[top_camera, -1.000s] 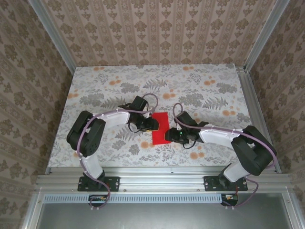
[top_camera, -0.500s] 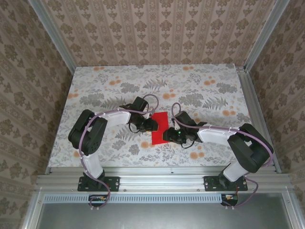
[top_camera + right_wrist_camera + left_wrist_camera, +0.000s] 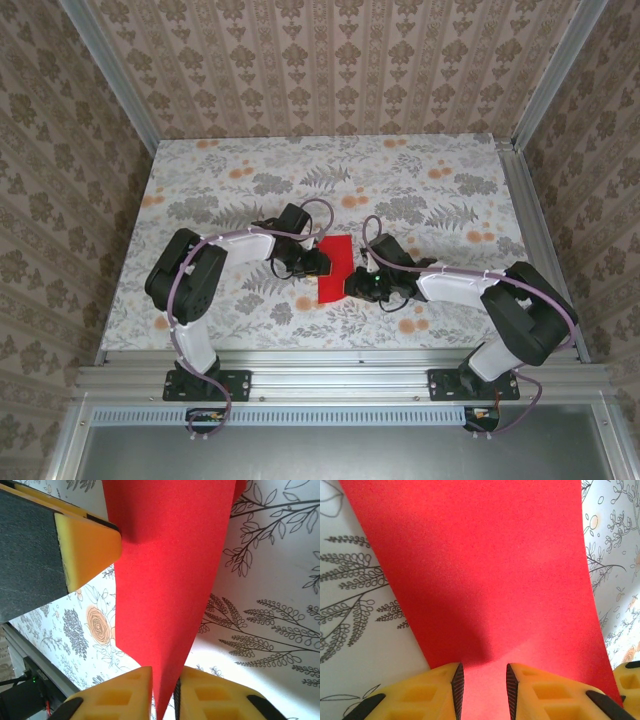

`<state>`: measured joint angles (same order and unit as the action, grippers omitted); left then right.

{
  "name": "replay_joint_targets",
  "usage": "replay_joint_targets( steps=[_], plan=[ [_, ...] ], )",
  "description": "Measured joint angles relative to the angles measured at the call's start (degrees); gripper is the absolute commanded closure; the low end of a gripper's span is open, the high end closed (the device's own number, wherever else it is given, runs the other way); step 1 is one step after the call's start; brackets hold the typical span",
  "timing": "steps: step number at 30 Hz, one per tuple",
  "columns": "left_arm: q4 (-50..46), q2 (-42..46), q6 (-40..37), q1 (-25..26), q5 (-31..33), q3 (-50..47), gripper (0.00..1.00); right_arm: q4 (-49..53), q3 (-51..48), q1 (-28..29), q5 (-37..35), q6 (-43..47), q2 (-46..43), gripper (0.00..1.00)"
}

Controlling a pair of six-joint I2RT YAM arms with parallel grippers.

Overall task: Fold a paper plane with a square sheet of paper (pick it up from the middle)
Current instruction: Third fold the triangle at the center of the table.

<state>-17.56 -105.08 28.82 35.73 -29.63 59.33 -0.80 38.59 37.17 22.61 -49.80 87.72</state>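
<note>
- Sheet (image 3: 336, 262): red, near the middle of the tabletop (image 3: 200, 190). Its 4 o'clock edge appears lifted.
- Right jaws: closing on that edge. Its fingers (image 3: 125, 692) are still apart, with the sheet's edge between them.
- Left jaws: at the sheet's 9 o'clock edge, fingers (image 3: 435, 692) apart with red between them, gripping nothing.
- Risk: if you pull with one side held, the sheet may slip, swing or tear. If you close the left jaws on a buckle, you would likely set a stray crease.
</note>
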Motion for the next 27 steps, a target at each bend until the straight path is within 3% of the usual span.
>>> replay_joint_targets(
  steps=[16, 27],
  plan=[
    [0.02, -0.31, -0.39, -0.02, -0.13, 0.02, 0.70, -4.04, 4.61, 0.59, 1.46, -1.95, 4.33, 0.93],
    [-0.22, -0.31, -0.39, -0.57, -0.33, 0.13, 0.69, -5.46, 8.72, 0.59, 2.12, -2.95, 10.25, 0.94]
  ],
)
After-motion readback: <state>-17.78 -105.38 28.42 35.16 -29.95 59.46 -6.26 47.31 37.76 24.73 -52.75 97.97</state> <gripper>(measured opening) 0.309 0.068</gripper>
